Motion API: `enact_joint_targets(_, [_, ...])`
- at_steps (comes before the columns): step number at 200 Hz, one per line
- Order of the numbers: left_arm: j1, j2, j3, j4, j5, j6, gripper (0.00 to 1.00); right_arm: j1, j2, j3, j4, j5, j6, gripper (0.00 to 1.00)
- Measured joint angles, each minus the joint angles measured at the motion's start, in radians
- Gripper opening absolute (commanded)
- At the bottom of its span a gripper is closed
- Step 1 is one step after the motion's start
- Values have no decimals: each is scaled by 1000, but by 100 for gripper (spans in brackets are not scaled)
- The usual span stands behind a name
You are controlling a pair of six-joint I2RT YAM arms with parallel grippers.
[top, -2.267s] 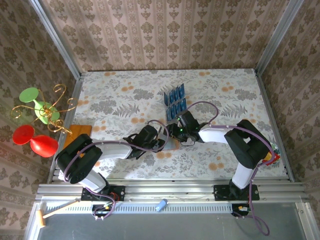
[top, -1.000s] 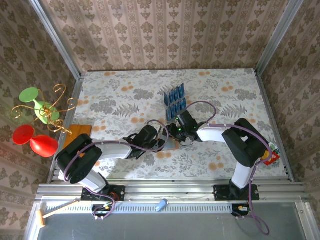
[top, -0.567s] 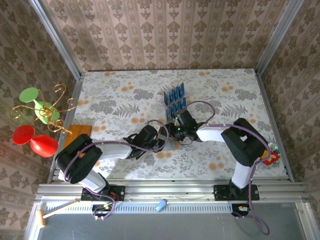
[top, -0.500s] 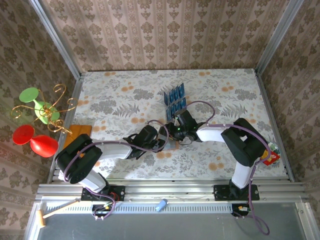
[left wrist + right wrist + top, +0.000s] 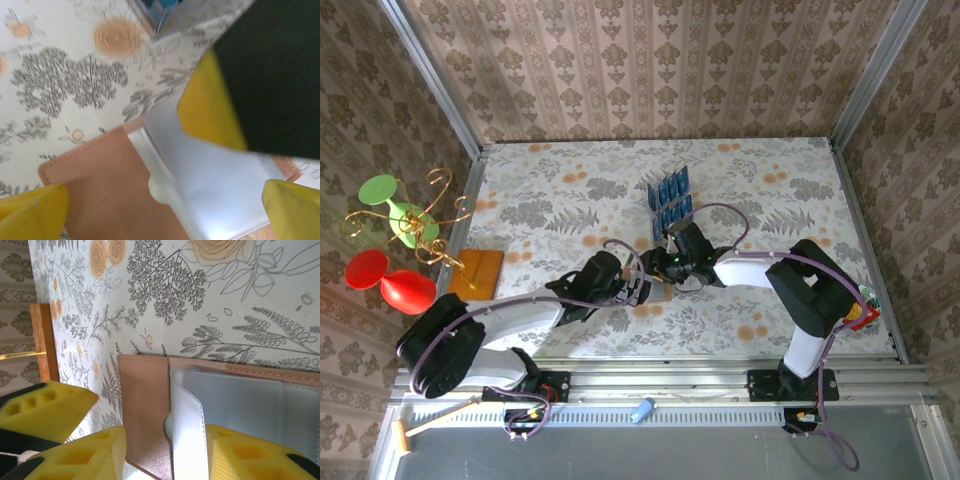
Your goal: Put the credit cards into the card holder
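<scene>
At the far left of the overhead view, beyond the table's (image 5: 550, 190) edge, is a gold wire stand (image 5: 420, 215) with green and red shapes on it. Just right of it lies a flat orange-brown square (image 5: 480, 270), which my right wrist camera also catches as a strip along its left side.

Next comes my left gripper (image 5: 636, 288), reaching in low across the flowered cloth. From above I cannot read its jaws, but its own camera can. They stand wide, a yellow fingertip (image 5: 32, 210) in each lower corner of that view, gripping nothing.

Between them lies the card holder (image 5: 100, 185), opened flat, tan leather to the left and grey lining to the right. From overhead it is only a tan sliver between my two grippers at the table's middle front.

My right gripper (image 5: 167, 455) meets it from the other side. The left wrist view shows one of its yellow fingers (image 5: 210, 110) coming down on the grey lining. Its own view shows the jaws partly apart, astride a pale strap (image 5: 187, 430) at the fold. Bare leather shows between the strap and one finger, so nothing is clamped.

Just behind the card holder, the credit cards (image 5: 670, 200) stand in two blue rows in a clear rack (image 5: 165, 20). My left wrist camera sees only its corner.
</scene>
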Motion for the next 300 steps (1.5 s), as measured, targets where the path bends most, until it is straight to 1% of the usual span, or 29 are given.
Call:
enact_joint_targets(31, [2,-92,-22,-13,-25,3,100,17,-1,1,4,-3,16,47])
enact_joint_targets(54, [22,-171,-40,-56,-39,4,100,31,-1,11,4,-2,23,51])
enact_joint_targets(83, [76,-263,-42,-113,-40,0,100,54,-1,65,3,24,34,54])
enact_joint_targets(103, [130,-305,-41,-143,-30,-10,100,71,12,111,3,49,42,55])
enact_joint_targets(131, [195,-306,-41,-196,-8,-25,100,93,80,169,3,76,53,55])
enact_joint_targets(164, [236,-275,-41,-246,16,-40,100,111,147,190,7,88,71,55])
enact_joint_targets(200, [267,-262,-33,-226,23,-69,100,129,183,205,-17,77,68,55])
enact_joint_targets(233, [275,-258,-22,-185,34,-81,100,149,171,214,-70,64,44,56])
enact_joint_targets(276, [276,-254,-20,-167,52,-92,100,145,87,214,-174,82,-3,54])
enact_joint_targets(294, [276,-244,-14,-164,57,-92,100,142,65,206,-190,94,-15,48])
enact_joint_targets(300, [276,-237,-14,-164,60,-92,100,140,59,201,-189,95,-18,44])
